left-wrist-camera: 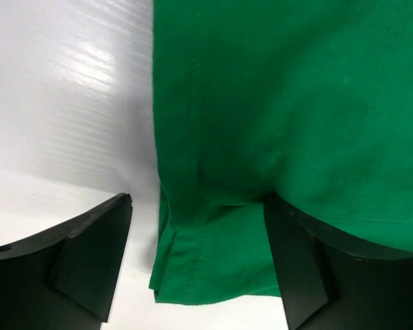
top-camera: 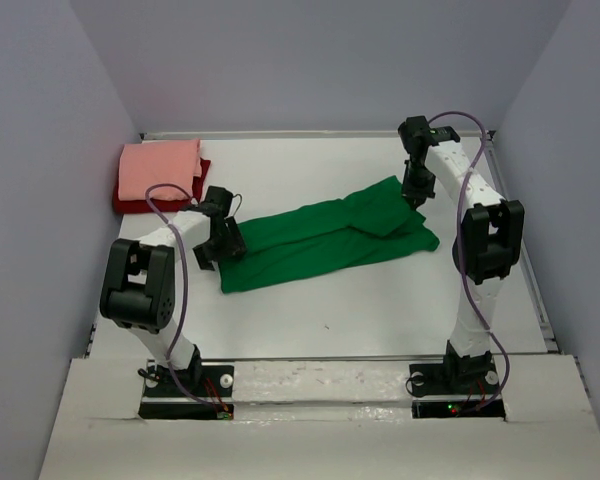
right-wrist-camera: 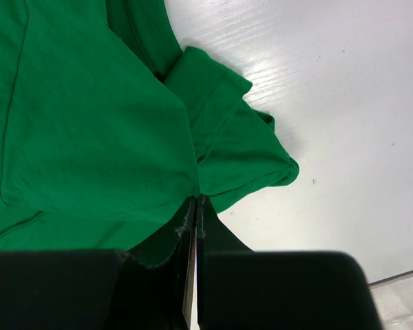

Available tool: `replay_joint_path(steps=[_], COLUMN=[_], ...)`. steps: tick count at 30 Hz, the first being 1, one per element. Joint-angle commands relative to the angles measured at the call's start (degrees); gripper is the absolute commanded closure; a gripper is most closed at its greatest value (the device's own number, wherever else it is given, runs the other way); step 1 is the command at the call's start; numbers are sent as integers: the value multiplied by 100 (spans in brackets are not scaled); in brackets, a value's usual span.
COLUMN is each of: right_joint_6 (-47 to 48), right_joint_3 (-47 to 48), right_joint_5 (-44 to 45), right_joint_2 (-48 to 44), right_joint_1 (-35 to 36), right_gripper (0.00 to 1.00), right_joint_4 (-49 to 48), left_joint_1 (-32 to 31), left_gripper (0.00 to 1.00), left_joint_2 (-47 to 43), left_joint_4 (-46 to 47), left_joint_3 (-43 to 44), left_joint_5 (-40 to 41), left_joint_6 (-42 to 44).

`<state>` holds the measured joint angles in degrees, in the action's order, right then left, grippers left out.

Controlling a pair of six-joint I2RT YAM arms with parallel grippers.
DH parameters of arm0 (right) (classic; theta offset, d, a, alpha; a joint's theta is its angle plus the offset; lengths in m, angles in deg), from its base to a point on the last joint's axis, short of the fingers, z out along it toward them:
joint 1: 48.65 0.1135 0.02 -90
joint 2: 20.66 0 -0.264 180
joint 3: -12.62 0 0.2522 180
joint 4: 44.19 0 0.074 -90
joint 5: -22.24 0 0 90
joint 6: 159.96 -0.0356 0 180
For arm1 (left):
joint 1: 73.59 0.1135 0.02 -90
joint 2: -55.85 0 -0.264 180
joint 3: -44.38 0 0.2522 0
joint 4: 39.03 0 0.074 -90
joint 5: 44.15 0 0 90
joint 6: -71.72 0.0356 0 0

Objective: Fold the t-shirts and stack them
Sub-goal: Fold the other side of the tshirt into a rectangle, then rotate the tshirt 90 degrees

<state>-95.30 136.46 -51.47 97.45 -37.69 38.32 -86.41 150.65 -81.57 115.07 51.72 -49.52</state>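
The bright green t-shirt (top-camera: 320, 240) lies folded into a long band across the middle of the white table. My left gripper (top-camera: 223, 243) is at its left end and stands open. In the left wrist view the hem of the green t-shirt (left-wrist-camera: 213, 261) lies flat between the fingers of the left gripper (left-wrist-camera: 196, 265), and some cloth drapes against the right finger (left-wrist-camera: 299, 268). My right gripper (top-camera: 417, 192) is at the shirt's right end. In the right wrist view the right gripper (right-wrist-camera: 196, 201) is shut, pinching an edge of the green t-shirt (right-wrist-camera: 89, 137), which is drawn to a point there.
A folded salmon-pink t-shirt (top-camera: 160, 168) rests on a dark red t-shirt (top-camera: 130, 203) in the back left corner. The table (top-camera: 380, 310) has a raised rail at the back and right, and grey walls close in on both sides.
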Motion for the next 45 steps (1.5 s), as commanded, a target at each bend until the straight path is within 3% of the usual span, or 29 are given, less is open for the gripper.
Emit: replay_joint_path(steps=[1,6,8,10,13,16,18,20,21,22,23,24,27,29,30,33,41,45], right_joint_6=[-120,-120,-120,-146,-182,-225,-226,-173,1,47,108,143,91,143,196,293,311,223], right_joint_3=[-153,-452,-488,-514,-645,-681,-690,-576,-436,-348,-286,-329,-539,-742,-725,-295,1250,1638], right_joint_5=[84,181,181,190,260,348,427,498,402,227,-271,-450,-1396,-1849,-2171,-2192,-2235,-2403], right_joint_2=[-288,-367,-393,-428,-525,-560,-648,-788,-841,-876,-938,-956,-991,-991,-852,-579,765,1187], right_joint_1=[46,46,46,46,46,46,46,99,99,99,99,99,99,99,99,99,99,99], right_gripper=[93,87,78,60,44,35,34,39,51,51,86,100,100,100,100,100,100,100], right_joint_4=[-151,-231,-231,-204,-230,-196,-213,-230,-335,-362,-441,-624,-879,-1275,-1320,-1145,-591,-538], left_joint_1=[-45,-63,-72,-72,-80,-80,-89,-185,-247,-334,-509,-589,-687,-678,-678,-687,-678,-652], left_gripper=[12,10,10,9,9,9,9,9,9,9,9,11,26,46,70,100,100,100], left_joint_2=[-444,-875,-1042,-1156,-1289,-1298,-1289,-1289,-1280,-1280,-1228,-1193,-1183,-1236,-1245,-1166,-701,-376], left_joint_4=[-250,-655,-787,-866,-928,-1007,-1033,-1043,-1042,-1042,-1060,-1077,-964,-806,-736,-638,-673,-472], left_joint_3=[72,389,451,495,565,740,925,1188,1276,1373,1556,1637,1594,1410,1339,1268,1628,1787], left_joint_5=[300,1135,1346,1426,1618,1777,1699,1620,1619,1637,1619,1628,1454,1285,1050,689,732,303], left_joint_6=[-241,-435,-514,-532,-488,-444,-348,-216,-154,-84,134,249,417,514,540,610,892,1067])
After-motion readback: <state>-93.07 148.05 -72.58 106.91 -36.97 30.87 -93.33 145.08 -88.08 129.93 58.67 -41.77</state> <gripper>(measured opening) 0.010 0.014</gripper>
